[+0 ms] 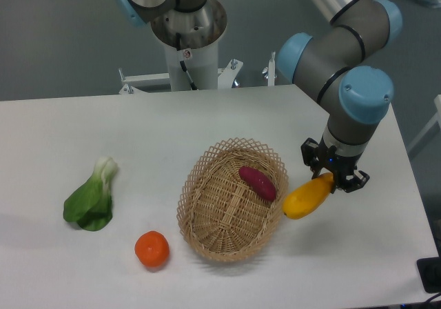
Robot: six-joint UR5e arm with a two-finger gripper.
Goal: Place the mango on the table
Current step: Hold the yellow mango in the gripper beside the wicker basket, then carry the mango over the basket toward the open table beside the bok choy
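Observation:
The yellow-orange mango (307, 197) hangs tilted just right of the wicker basket, its upper right end clamped in my gripper (333, 178), which is shut on it. Its lower left end points down toward the basket's right rim, and whether it touches the white table (344, 254) I cannot tell. My black fingers come down from the grey and blue arm above.
An oval wicker basket (207, 234) holds a purple-red sweet potato (258, 183). A round orange (152, 249) lies left of the basket. A green bok choy (91, 197) rests at the far left. The table's right edge runs close to the gripper.

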